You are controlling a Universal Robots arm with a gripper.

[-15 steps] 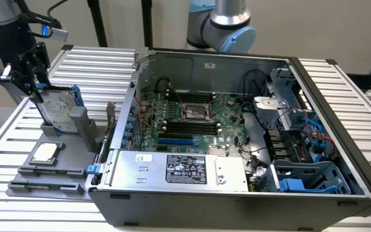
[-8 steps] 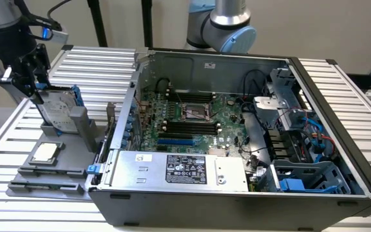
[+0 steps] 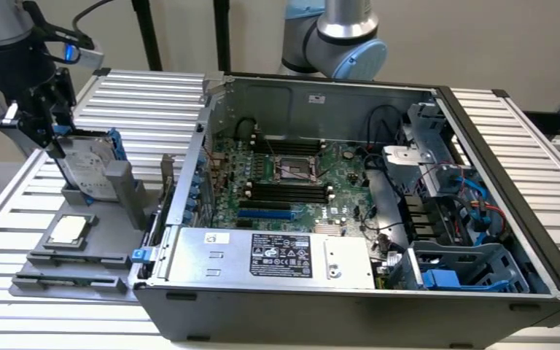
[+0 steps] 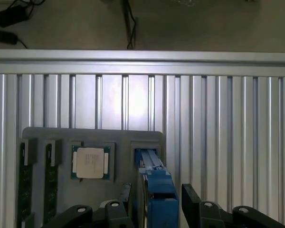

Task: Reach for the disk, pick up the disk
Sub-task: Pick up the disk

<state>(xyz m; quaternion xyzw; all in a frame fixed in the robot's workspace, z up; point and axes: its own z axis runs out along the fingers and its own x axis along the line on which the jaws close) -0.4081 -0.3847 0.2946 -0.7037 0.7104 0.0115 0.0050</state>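
I saw the slatted counter (image 3: 523, 138) carrying an open PC case (image 3: 358, 310) – grey fixture (image 3: 126, 191) just beside it, on the exterior view's left. The disk (image 3: 90, 166) stood upright in the fixture's slot. Claw (image 4: 156, 202) was spread – one finger either side of the disk, slim gaps showing. CPU chip (image 3: 70, 230) lay flat nearby.

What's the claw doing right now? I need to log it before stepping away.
Claw: open, straddling the upright hard drive in its grey holder, not clamped on it.
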